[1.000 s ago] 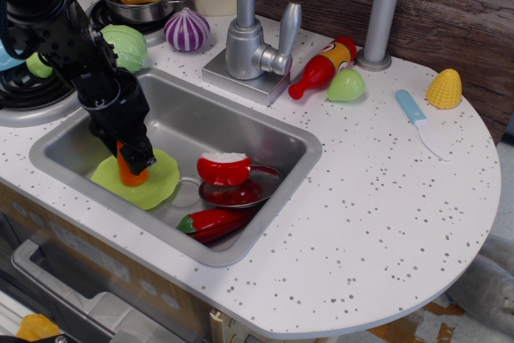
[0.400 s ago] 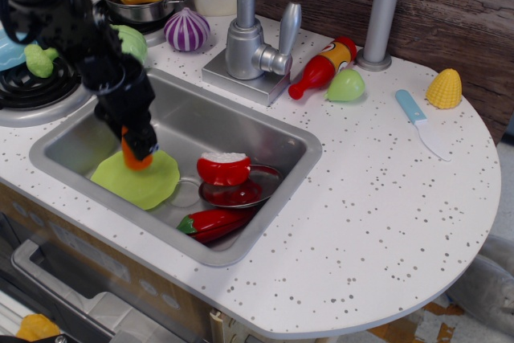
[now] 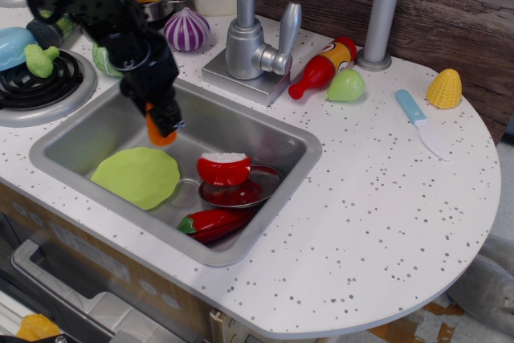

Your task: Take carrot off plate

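My black gripper [image 3: 163, 124] is shut on the small orange carrot [image 3: 156, 133] and holds it in the air over the sink, above and to the right of the lime-green plate [image 3: 135, 176]. The plate lies flat and bare on the sink floor at the left. Only the lower part of the carrot shows below the fingers.
The steel sink [image 3: 273, 139] also holds a red toy food piece with a white top at a metal dish [image 3: 241, 194] and a red chili pepper [image 3: 213, 222]. A faucet [image 3: 247, 38], ketchup bottle [image 3: 325, 66], purple onion [image 3: 186, 30], knife [image 3: 421, 122] and corn [image 3: 444, 88] stand around it. A stove burner [image 3: 36, 86] is at left.
My gripper has lifted the carrot off the plate and carried it up and to the right. The plate now lies bare.
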Robot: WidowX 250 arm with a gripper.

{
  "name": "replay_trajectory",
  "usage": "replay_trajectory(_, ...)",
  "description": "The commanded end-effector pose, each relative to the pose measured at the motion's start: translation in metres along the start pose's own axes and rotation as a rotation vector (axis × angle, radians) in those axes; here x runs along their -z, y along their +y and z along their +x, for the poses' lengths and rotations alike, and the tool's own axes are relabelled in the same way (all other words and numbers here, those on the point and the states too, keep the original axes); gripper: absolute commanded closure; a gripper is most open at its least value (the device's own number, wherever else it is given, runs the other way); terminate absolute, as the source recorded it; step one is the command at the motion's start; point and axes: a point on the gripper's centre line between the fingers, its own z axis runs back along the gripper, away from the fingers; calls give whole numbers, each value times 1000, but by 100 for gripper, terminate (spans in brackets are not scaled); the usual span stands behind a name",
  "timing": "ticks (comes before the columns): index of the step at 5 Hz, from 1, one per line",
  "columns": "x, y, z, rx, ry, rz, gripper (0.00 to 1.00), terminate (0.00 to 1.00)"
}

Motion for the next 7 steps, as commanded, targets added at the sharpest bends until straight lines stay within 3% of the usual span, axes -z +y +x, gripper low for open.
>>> replay_trajectory(1, 7, 1, 20, 22, -71, 3, 100, 0)
replay_trajectory(3, 22, 2, 16, 31, -64, -19, 100, 0)
replay_trajectory(4, 26, 2, 17, 34, -79, -23, 0, 0)
replay_trajectory(6, 26, 2, 17, 34, -79, -23, 0, 0)
replay_trajectory(7, 26, 2, 17, 34, -79, -23, 0, 100)
